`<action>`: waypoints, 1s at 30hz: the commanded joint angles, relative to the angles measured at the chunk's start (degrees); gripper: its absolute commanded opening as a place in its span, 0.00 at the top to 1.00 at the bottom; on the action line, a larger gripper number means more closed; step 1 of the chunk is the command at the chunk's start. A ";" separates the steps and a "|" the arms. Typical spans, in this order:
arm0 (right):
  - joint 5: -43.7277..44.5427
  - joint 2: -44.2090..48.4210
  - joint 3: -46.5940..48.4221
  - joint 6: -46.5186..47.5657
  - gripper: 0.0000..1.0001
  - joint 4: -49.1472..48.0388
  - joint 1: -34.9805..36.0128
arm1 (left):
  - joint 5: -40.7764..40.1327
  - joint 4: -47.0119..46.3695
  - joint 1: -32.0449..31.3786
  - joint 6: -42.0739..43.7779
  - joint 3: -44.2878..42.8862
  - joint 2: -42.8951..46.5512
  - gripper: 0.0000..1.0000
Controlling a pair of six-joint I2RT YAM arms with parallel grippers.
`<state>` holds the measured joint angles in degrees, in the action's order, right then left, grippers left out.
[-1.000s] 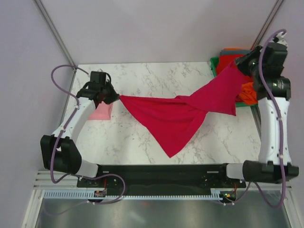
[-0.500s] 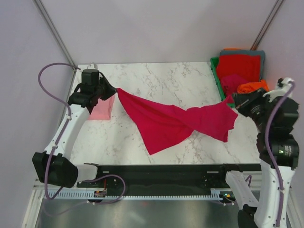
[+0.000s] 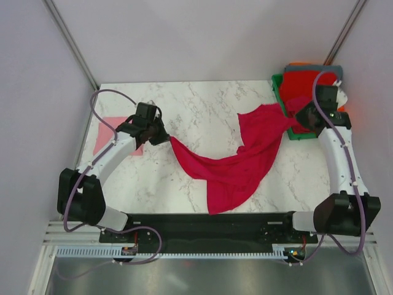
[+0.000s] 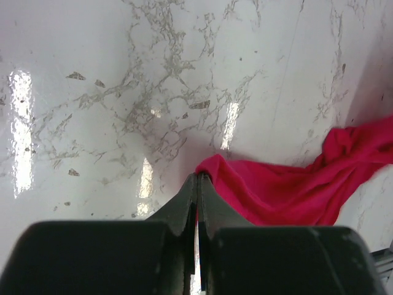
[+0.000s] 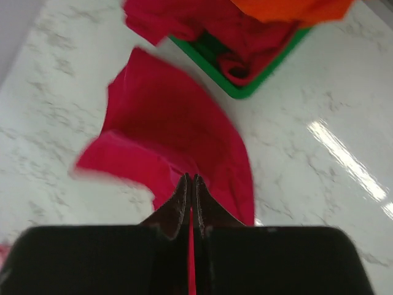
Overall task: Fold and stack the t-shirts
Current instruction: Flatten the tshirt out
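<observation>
Seen from above, the crimson t-shirt, half a second ago pulled into a band between the two arms, now sags in a V across the middle and right of the marble surface. The left pincer has swung in from the upper left and the right pincer has gone back toward the green bin, each clamped on one end. The garment looks to be getting shaken flat, with no fold yet made. The count: two arms, one crimson shirt in hand, one pink folded t-shirt at left, and one bin holding a red t-shirt, an orange t-shirt and a grey t-shirt. At the left wrist, closed jaws pinch a shirt corner over bare marble. At the right wrist, shut jaws grip the blurred crimson cloth at centre, with a magenta t-shirt in the bin at the top of the frame.
</observation>
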<state>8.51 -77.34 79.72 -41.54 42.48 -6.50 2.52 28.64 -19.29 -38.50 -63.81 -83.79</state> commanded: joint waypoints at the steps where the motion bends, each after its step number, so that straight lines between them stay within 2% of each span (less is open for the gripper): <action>1: 6.08 12.55 -8.51 1.46 1.00 -1.69 -0.09 | -1.38 -2.10 0.48 1.85 0.97 5.64 0.98; 4: 3.18 19.06 -13.87 2.51 1.00 -3.54 -0.09 | -2.44 -0.70 1.01 1.94 -0.08 10.39 0.98; 9: 0.02 23.28 -13.11 6.56 1.00 -2.84 -0.18 | -6.91 7.11 3.73 4.57 -10.61 13.03 0.98; 17: -0.17 24.60 2.00 8.58 1.00 2.51 -0.18 | -11.49 11.70 5.05 6.51 -24.50 19.53 0.98; 30: 3.96 37.52 18.96 12.10 1.00 -1.51 -0.09 | -13.42 11.96 5.05 4.84 -28.64 38.95 0.98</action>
<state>9.87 -41.36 94.30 -31.09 44.95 -6.50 -9.34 41.08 -14.44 -34.63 -89.80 -47.09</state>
